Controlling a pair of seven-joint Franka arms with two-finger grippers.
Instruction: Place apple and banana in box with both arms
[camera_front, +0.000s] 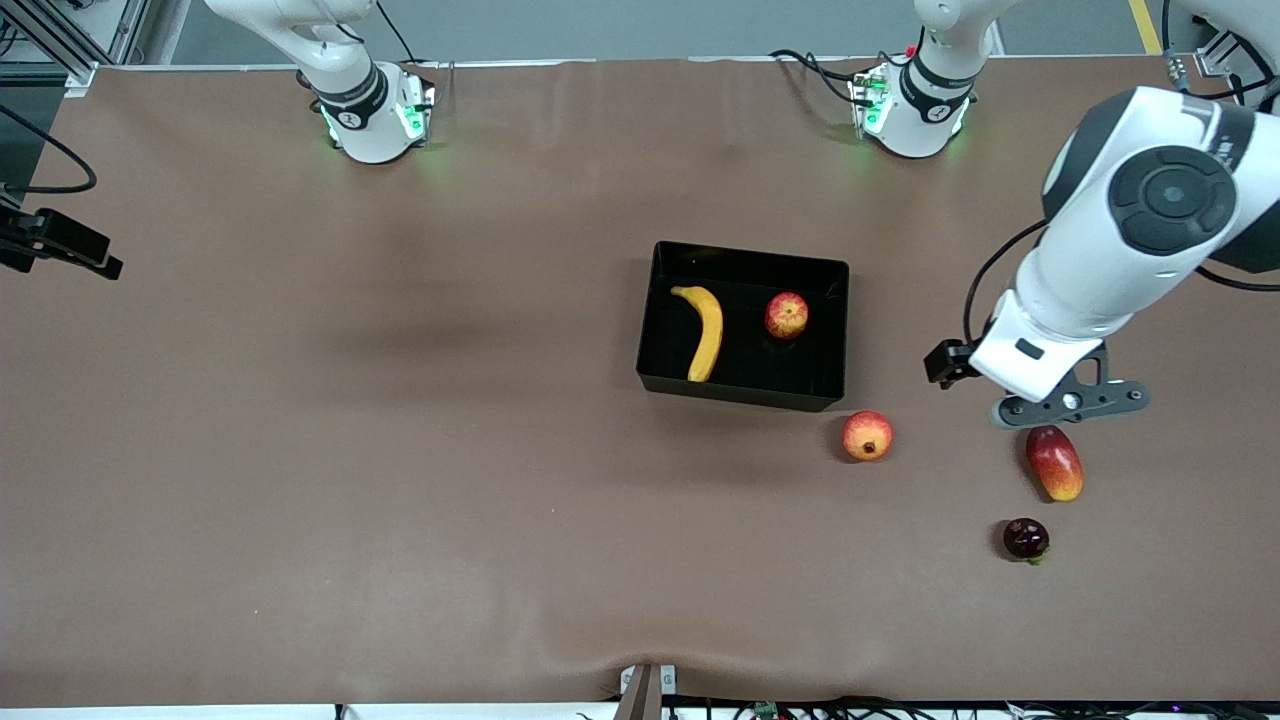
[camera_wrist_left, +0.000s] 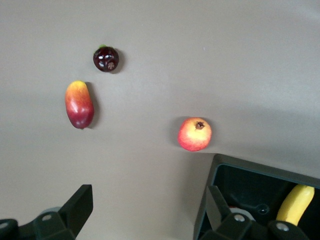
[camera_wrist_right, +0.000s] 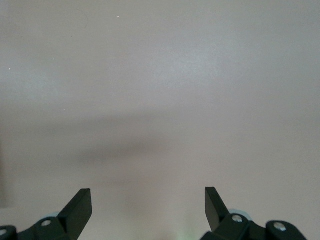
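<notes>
The shallow glossy black plastic box (camera_front: 742, 385) sits mid-surface, holding the curved yellow banana (camera_front: 704, 331) and, toward the left arm's end, the small round red apple (camera_front: 787, 315). The left tool (camera_wrist_left: 149, 212) hangs with its fingers spread and empty over the brown surface (camera_front: 400, 450) near the box's corner, close to the elongated red-yellow mango (camera_front: 1054, 462). The left wrist view shows that spread; the front view hides it. An orange-red round fruit (camera_front: 867, 436) and a dark purple round fruit (camera_front: 1026, 539) lie nearer the front camera. The right wrist view shows the right tool (camera_wrist_right: 149, 210), spread wide over bare surface.
</notes>
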